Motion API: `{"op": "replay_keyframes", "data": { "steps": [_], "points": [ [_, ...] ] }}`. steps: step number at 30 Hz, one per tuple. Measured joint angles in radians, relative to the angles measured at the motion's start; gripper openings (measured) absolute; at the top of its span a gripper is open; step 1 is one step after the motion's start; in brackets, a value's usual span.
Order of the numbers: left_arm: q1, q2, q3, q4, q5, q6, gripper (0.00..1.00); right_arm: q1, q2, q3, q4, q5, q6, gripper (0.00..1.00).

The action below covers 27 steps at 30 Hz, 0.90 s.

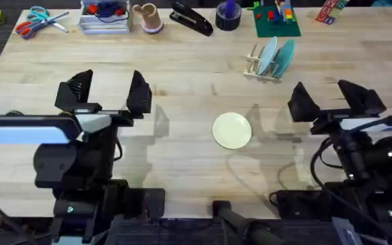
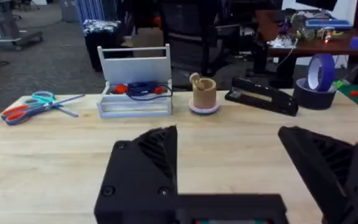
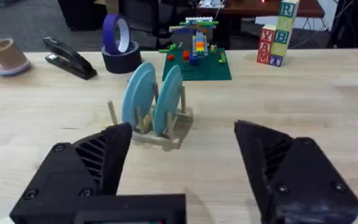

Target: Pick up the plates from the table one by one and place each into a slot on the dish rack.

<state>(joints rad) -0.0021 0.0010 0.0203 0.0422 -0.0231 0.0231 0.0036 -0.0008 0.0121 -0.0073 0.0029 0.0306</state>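
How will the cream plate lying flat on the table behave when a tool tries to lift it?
The plate looks stiff, so it likely won't flex. It lies flat on the table with a low rim, so pads may slip off unless one gets under it. Pushed, it would probably slide, not roll.

Beyond the far table edge lies grey carpet (image 2: pixel 48 50). A dark office chair (image 2: pixel 188 31) stands behind it. To the right is a reddish-brown desk (image 2: pixel 291 37) cluttered with electronics.
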Motion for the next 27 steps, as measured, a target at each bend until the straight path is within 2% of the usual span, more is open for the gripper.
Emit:
{"op": "replay_keyframes", "data": {
  "steps": [4,10,15,19,27],
  "points": [
    [0.000,0.010,0.093,-0.084,0.000,0.000,0.992,0.000,0.008,0.060,-0.051,0.000,0.022,0.995],
    [0.000,0.134,0.332,-0.270,0.000,-0.003,0.992,0.000,0.138,0.292,-0.249,0.000,0.031,0.995],
    [0.000,0.327,0.555,-0.549,0.004,-0.028,0.992,0.000,0.344,0.509,-0.499,0.000,0.038,0.993],
    [0.000,0.485,0.702,-0.715,0.019,-0.045,0.991,0.000,0.523,0.670,-0.676,0.000,0.041,0.994],
    [0.000,0.768,0.899,-0.923,0.075,-0.067,0.993,0.000,0.822,0.885,-0.895,0.000,0.041,0.993]
  ]
}}
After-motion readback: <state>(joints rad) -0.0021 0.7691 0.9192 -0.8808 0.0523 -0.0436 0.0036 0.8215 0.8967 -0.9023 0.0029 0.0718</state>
